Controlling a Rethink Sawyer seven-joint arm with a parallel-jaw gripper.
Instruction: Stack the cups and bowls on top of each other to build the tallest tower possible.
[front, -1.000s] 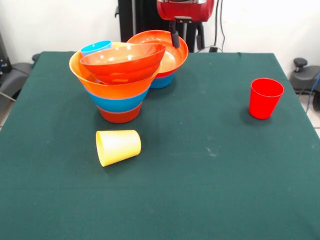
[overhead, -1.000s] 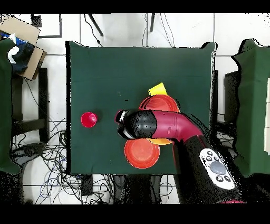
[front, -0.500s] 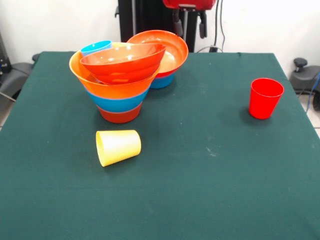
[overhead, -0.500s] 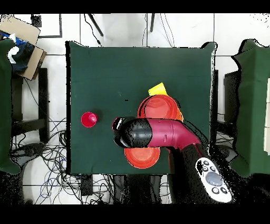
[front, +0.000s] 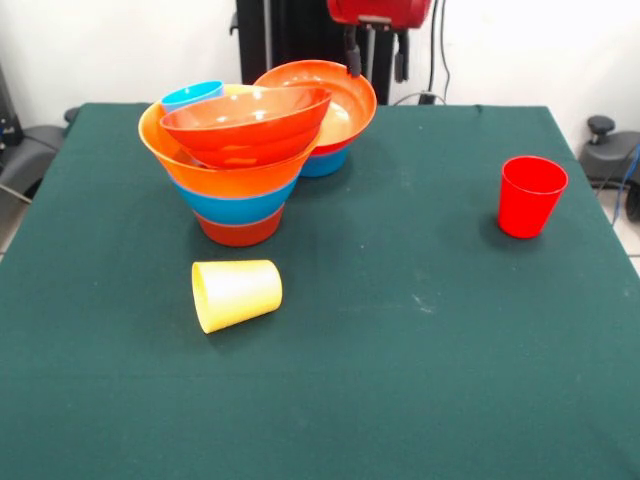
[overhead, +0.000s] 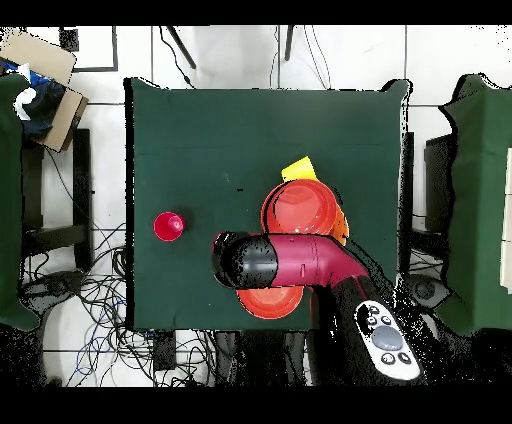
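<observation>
The tower (front: 238, 165) stands at the left: a red-orange bowl, a blue bowl and the huge orange bowl nested, with a shallow red-orange bowl (front: 245, 122) tilted on top. From above, the tower (overhead: 300, 208) is an orange disc. Behind it, a light blue cup (front: 192, 95) peeks out. A second red-orange bowl (front: 335, 100) sits in a small blue bowl (front: 322, 163). The yellow cup (front: 236, 293) lies on its side in front. To the right, the red cup (front: 531, 195) stands upright. My gripper (front: 376, 55) hangs open and empty above the rear bowl.
In the overhead view my red arm (overhead: 305, 260) covers part of the rear bowl (overhead: 268, 302), and the red cup (overhead: 168, 226) and yellow cup (overhead: 299, 169) lie either side. A cardboard box (overhead: 45, 60) and cables lie off the green table (overhead: 200, 130).
My gripper has moved a short way at the same height. In the overhead view the arm has swung toward the picture's bottom. Bowls and cups have not moved.
</observation>
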